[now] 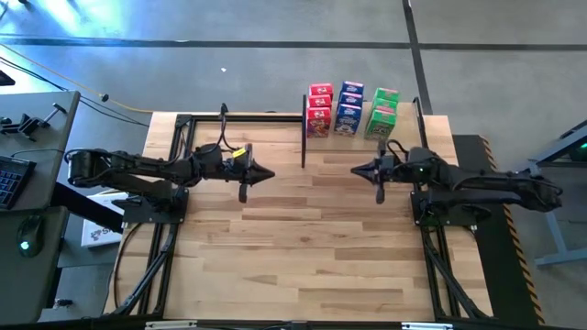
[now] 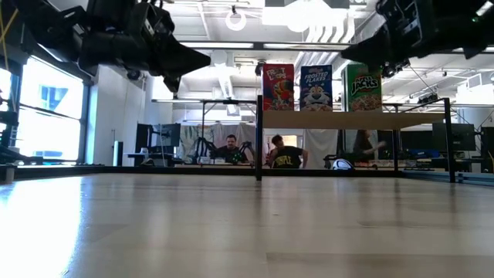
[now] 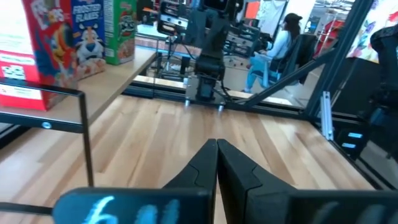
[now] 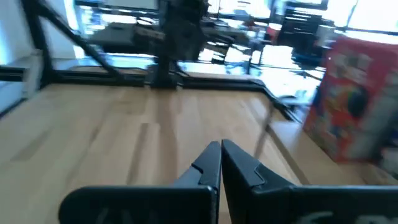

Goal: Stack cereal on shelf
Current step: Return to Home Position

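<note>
both arms reach in from opposite sides, stretched out level and raised, so the left gripper (image 1: 268, 173) and the right gripper (image 1: 356, 169) point tip to tip, well apart. the left one's fingers (image 3: 204, 167) are pressed together with nothing between them. the right one's fingers (image 4: 208, 167) are pressed together too, holding nothing.

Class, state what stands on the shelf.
The shelf holds red cereal boxes, blue cereal boxes and green cereal boxes in rows. At table height, only each row's front box shows.
</note>
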Tool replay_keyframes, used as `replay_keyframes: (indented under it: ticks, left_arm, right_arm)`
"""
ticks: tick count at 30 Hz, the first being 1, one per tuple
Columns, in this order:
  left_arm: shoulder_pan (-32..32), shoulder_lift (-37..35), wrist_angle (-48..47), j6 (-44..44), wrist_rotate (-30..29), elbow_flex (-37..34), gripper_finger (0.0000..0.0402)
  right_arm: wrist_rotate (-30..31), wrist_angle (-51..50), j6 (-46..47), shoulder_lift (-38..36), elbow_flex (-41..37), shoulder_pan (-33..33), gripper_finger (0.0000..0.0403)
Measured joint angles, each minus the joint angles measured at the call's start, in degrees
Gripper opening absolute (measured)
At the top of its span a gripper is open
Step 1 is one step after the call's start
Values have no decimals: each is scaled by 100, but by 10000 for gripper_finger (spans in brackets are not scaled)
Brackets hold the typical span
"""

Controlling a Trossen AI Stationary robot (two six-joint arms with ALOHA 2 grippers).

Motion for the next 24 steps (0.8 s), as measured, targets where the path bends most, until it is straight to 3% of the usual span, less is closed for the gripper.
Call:
replay_keyframes:
  ticks: [5,15,20,24]
  left_arm:
    - [129,0,-19,88,-2,0,3]
    - [248,0,-40,220,-15,-6,1]
    - [341,-185,173,115,-16,-442,1]
    - [409,-734,175,-83,-106,-850,1]
  right_arm:
    - [488,20,62,-460,-420,-4,0]
    - [501,609,188,-1646,-1367,-4,0]
    - [516,469,182,-2374,-1608,-13,0]
    - [655,23,146,-2849,-1610,-11,0]
